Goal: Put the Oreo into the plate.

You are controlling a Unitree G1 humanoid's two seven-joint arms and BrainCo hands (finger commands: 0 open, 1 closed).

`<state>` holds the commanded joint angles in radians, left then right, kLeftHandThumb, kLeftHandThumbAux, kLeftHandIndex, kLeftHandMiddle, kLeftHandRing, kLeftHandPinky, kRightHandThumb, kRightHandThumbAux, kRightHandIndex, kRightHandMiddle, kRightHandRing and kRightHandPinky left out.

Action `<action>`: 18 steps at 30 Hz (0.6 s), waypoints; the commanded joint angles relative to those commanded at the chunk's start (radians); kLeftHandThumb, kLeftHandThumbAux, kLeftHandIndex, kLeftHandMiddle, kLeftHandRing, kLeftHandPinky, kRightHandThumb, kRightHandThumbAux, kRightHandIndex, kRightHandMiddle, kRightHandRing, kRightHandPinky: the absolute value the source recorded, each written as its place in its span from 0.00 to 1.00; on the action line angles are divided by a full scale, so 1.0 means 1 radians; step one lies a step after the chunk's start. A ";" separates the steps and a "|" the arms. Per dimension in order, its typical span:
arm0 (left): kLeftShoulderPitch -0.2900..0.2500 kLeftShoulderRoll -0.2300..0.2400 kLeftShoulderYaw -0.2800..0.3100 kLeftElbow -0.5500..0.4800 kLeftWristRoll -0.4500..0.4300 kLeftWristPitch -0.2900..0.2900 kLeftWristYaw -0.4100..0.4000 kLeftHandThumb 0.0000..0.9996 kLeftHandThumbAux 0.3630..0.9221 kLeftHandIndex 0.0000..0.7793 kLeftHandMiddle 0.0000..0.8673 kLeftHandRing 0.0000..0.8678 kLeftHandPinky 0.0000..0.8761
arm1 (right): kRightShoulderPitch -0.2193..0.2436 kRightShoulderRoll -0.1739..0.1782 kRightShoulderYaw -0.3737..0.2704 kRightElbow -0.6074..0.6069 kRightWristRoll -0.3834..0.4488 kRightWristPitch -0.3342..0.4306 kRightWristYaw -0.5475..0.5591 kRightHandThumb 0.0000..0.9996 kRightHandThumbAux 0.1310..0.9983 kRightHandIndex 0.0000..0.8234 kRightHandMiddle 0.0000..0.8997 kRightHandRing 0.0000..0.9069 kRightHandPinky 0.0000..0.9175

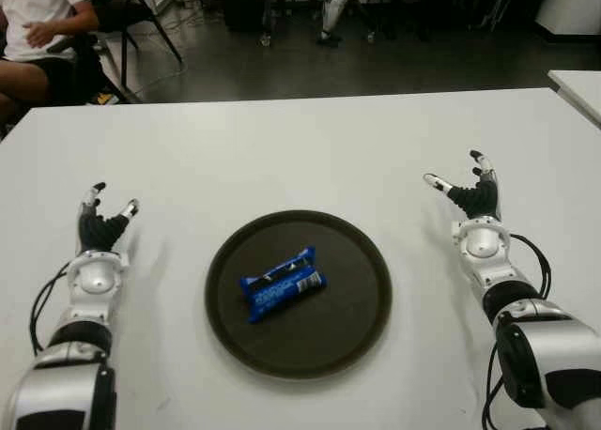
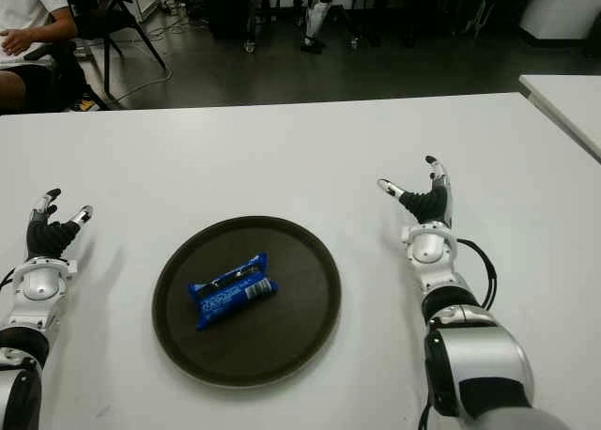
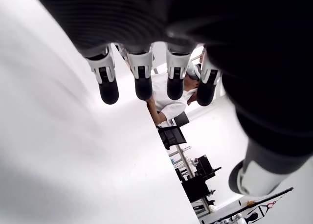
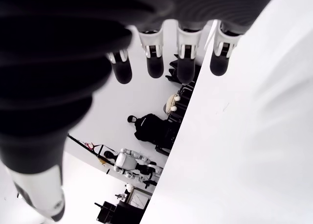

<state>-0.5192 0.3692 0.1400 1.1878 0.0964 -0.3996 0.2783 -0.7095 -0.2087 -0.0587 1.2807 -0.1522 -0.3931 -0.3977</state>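
From the head cameras you see a white table (image 1: 310, 148) with a dark round plate (image 1: 357, 308) in front of you, midway between your two arms. The Oreo (image 1: 282, 286), a blue packet, lies inside the plate, a little left of its centre, tilted with its right end farther from you. Your left hand (image 1: 100, 225) shows to the left of the plate, well apart from it, fingers loosely spread and holding nothing. Your right hand (image 2: 424, 201) shows to the right of the plate, also well apart, thumb and fingers splayed and empty. Beyond the far left corner of the table a person (image 1: 38, 36) in a white shirt sits on a chair (image 1: 127, 17).

In the left wrist view your four fingertips (image 3: 108, 89) hang extended and relaxed beside the white table surface, grasping nothing; the person in white shows far behind them.

In the right wrist view the fingertips (image 4: 155, 65) are likewise extended and released, empty, beside the table edge.
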 joint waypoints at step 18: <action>0.002 0.001 -0.005 -0.002 0.011 0.011 0.020 0.00 0.53 0.01 0.00 0.00 0.00 | 0.002 -0.001 -0.003 -0.005 0.004 -0.004 -0.001 0.00 0.68 0.13 0.10 0.11 0.10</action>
<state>-0.5177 0.3706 0.1348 1.1856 0.1073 -0.3887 0.2984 -0.7071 -0.2094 -0.0612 1.2755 -0.1480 -0.3967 -0.3986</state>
